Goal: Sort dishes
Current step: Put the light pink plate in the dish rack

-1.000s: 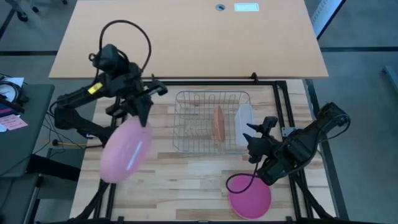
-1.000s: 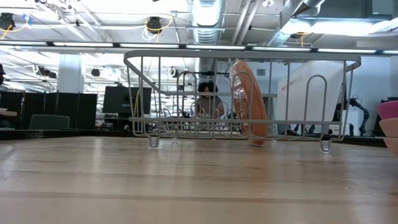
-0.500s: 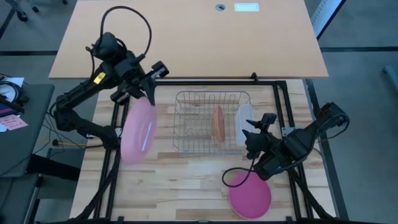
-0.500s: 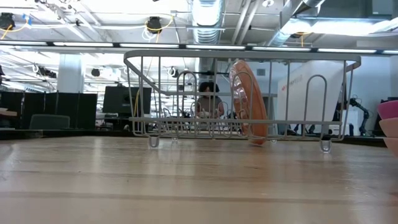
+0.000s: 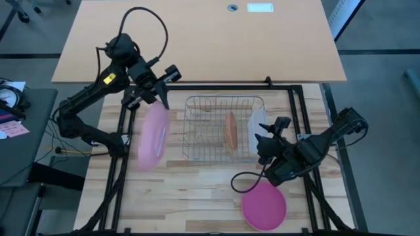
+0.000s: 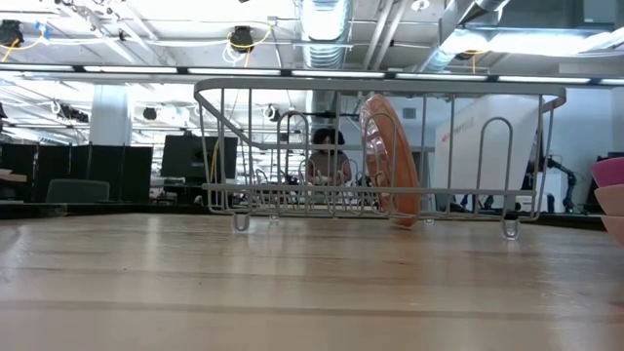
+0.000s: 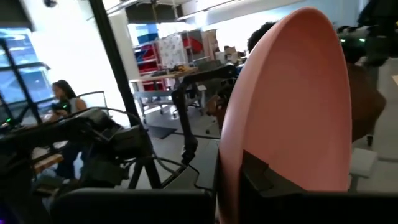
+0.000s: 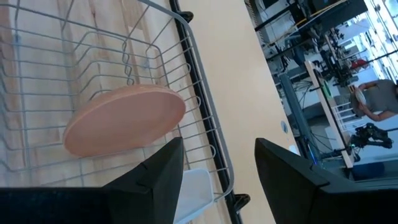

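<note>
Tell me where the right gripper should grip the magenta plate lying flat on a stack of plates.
At the rim. The magenta plate lies flat on a stack of plates, so only its edge gives purchase: one finger over the lip, one under. Probably the edge nearest the right gripper, whose fingers are open, coming down from above. Its other sides look unobstructed too.

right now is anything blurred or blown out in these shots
High view: the pale pink plate held by the left gripper is smeared by motion blur. Left wrist view: windows at the left glare white, and the plate fills much of the right half, soft. Low view: wire rack sharp, ceiling lights bright.
</note>
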